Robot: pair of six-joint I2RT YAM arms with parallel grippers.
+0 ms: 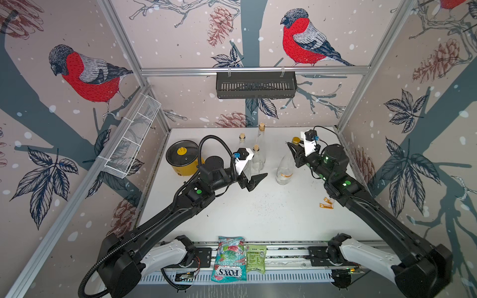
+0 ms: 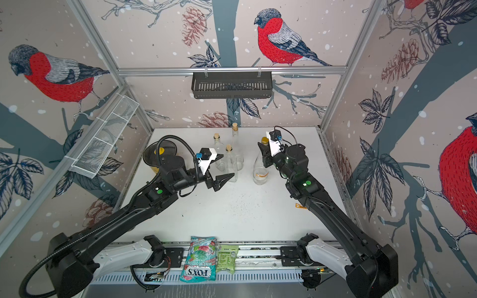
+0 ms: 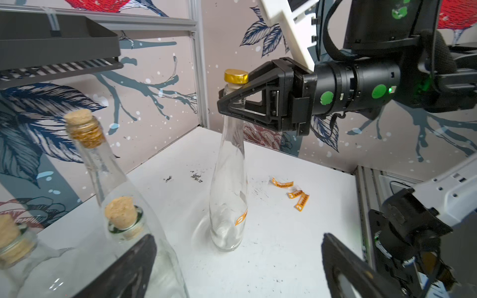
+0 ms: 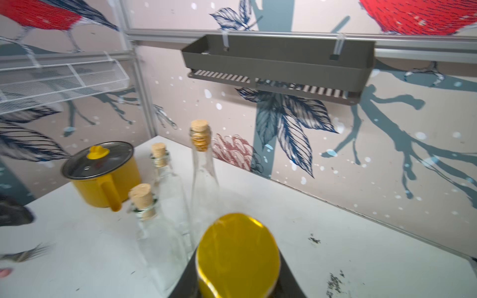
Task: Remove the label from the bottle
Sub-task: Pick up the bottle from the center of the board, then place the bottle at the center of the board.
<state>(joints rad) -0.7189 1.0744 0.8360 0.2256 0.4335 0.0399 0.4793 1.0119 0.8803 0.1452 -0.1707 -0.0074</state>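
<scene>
Right gripper (image 3: pixel 227 103) closed on the neck of the bottle (image 3: pixel 228 180), just under the gold cap (image 4: pixel 237 255), evidently steadying it; left gripper (image 1: pixel 258 180) wide and empty, near the body, free to peel. The left wrist view shows the orange label (image 3: pixel 242 218) remnant well below the right gripper; the right wrist view, with the cap at its bottom centre, misses it.

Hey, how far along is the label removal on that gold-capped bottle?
Done: torn orange label scraps lie on the table. In hand: the right hand grips the gold-capped bottle by its neck; the left hand is open and empty. Left: an orange label strip clings low on the bottle.
</scene>
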